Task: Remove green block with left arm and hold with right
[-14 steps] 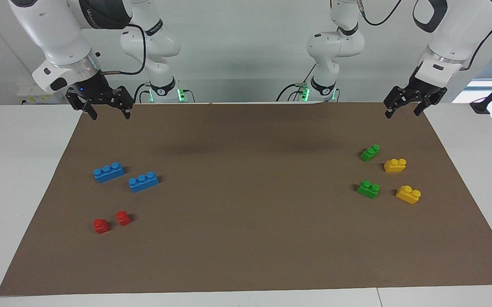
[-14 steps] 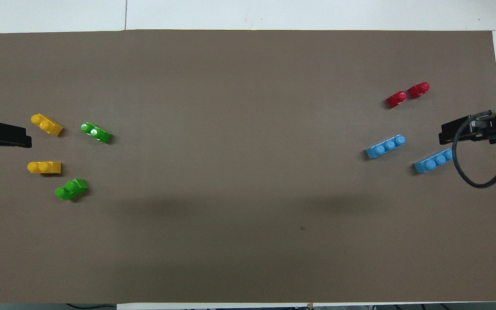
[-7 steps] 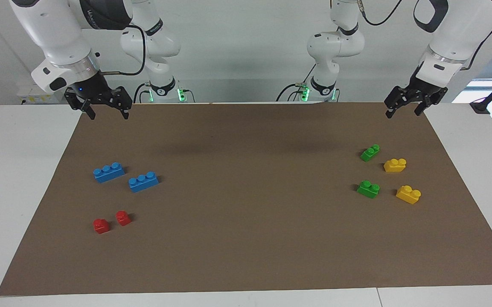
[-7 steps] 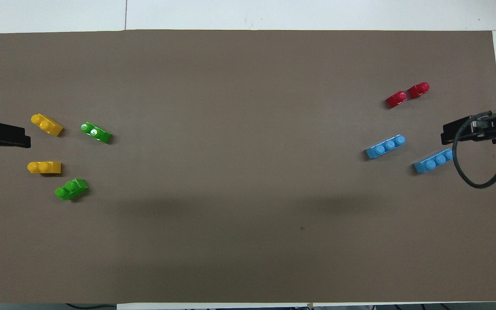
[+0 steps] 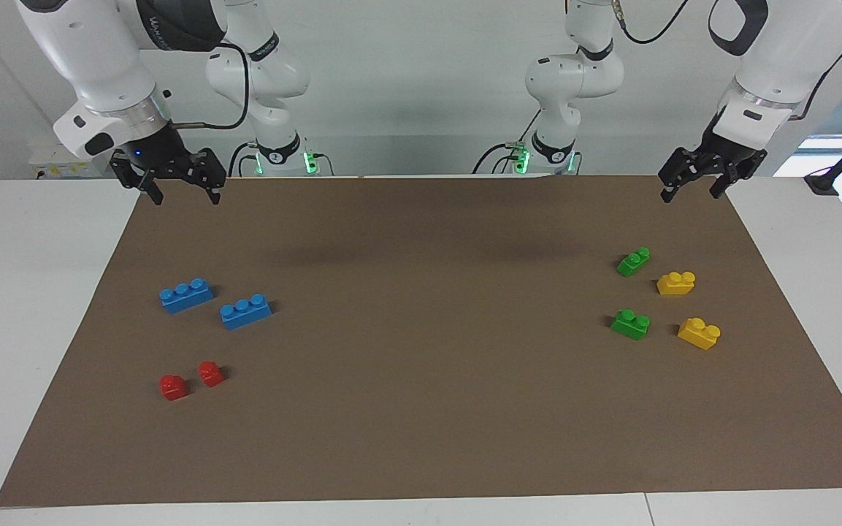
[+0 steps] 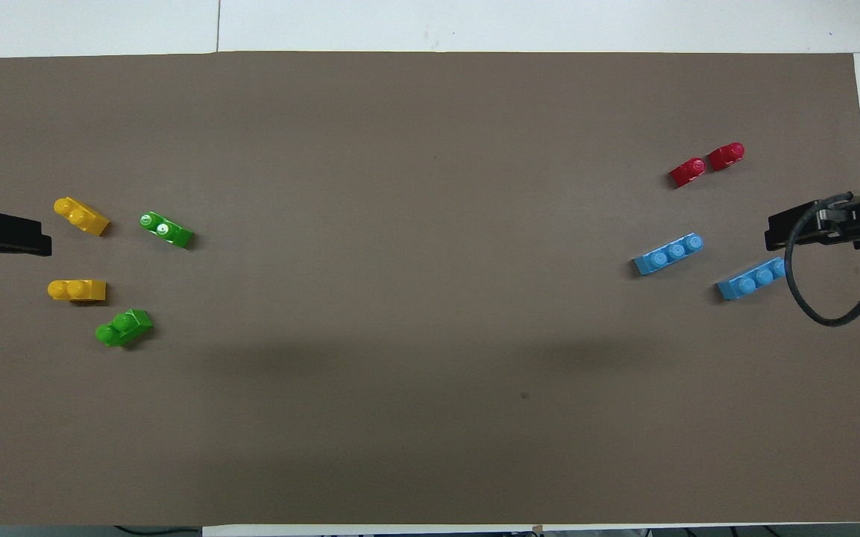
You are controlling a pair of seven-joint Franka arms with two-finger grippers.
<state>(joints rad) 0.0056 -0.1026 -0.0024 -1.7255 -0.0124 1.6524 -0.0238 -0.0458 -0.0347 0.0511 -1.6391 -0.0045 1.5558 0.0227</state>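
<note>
We begin at the right arm's end of the table. There the right gripper hangs in the air over that end of the brown mat. Its fingers stand apart and nothing is between them.

The bricks closest to this hand are two blue three-stud bricks, side by side but not touching. They lie flat on the mat, out from under the hand. Two small red bricks sit just beside each other, farther from the hand than the blue pair. The mat carries every brick we see; none is stacked on another.

Across the bare middle of the mat, toward the left arm's end, four bricks lie loosely grouped and apart from one another. The green block rests on the mat, studs up, turned at an angle. Of the four it is the closest to the left gripper. A yellow brick lies beside it. The slimmer green brick and a second yellow brick lie farther from that hand.

The left gripper hangs over the left arm's end of the mat, fingers spread, holding nothing and touching no brick. It is well apart from the green block.
</note>
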